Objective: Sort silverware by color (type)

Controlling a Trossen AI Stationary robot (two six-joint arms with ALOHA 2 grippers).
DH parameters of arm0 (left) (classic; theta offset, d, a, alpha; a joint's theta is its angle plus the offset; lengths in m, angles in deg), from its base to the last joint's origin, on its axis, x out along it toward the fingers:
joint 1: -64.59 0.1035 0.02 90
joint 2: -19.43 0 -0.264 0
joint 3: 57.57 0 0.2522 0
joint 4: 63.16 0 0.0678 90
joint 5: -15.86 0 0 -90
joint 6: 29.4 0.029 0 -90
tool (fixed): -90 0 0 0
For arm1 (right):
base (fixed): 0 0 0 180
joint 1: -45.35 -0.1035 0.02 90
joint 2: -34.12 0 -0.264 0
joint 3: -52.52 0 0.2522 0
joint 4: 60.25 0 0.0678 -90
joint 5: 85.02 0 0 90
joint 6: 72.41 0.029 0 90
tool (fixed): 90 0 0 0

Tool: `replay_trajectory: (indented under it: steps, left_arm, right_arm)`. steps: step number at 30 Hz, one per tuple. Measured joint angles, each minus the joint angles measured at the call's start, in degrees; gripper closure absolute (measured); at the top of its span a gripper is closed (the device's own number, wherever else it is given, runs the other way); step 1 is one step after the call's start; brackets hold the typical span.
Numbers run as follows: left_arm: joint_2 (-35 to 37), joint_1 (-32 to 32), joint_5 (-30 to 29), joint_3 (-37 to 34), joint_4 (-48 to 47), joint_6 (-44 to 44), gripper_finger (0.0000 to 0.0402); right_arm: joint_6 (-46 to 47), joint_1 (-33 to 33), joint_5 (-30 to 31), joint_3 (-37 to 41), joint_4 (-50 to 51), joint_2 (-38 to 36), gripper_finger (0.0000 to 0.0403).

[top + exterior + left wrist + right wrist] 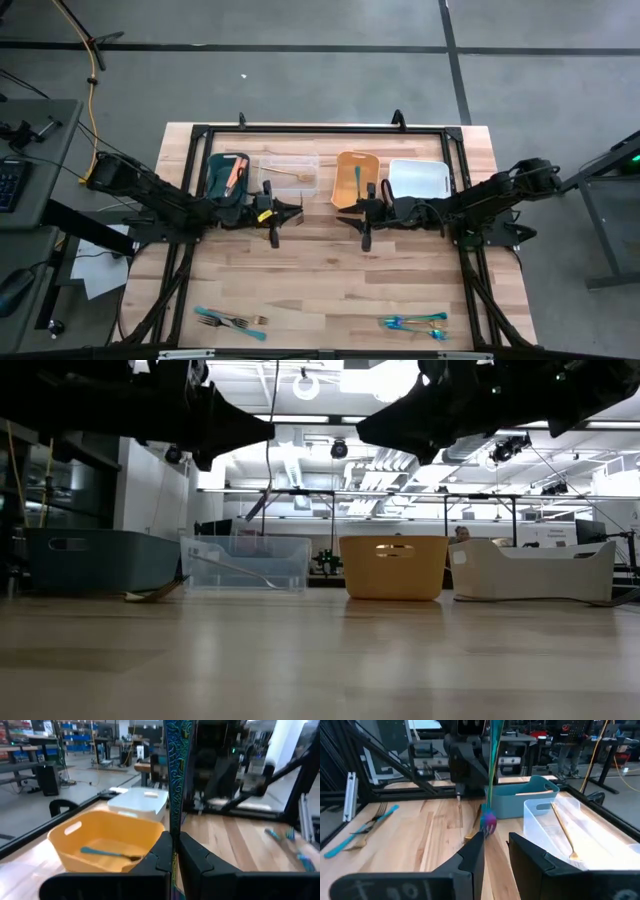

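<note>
Your left gripper is clamped on a teal-patterned utensil, right gripper parted nearby; hand it over to the right gripper next.

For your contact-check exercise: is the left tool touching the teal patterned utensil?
Touching. In the left wrist view, the left tool is shut on the teal patterned utensil, its handle pinched between both fingers.

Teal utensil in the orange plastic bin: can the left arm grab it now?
Probably not yet. The left gripper is shut on a long teal patterned utensil, so it has no free grip. The teal utensil lies uncovered in the open-topped orange plastic bin, so the way itself looks free.
</note>
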Motion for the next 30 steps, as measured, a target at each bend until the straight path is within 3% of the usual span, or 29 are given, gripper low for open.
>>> replay_trajectory:
  steps: [6,11,20,30]
  left_arm:
    - [-1.7,0.7,2.2,0.4,2.4,-1.1,0.0398]
    - [-8.9,0.7,4.6,3.7,4.8,-1.0,0.0398]
    - [-19.0,0.8,8.8,12.2,7.0,1.0,0.0398]
    - [-19.1,2.0,10.2,13.1,5.9,1.7,0.0398]
  right_arm:
    - [0.1,1.3,0.4,0.0,-13.1,6.6,0.0279]
    - [1.5,2.8,-3.6,-0.6,-22.5,11.7,0.0228]
    - [2.1,3.3,-8.6,-4.2,-16.6,13.3,0.0208]
    - [3.5,3.3,-12.2,-4.1,-15.6,13.2,0.0210]
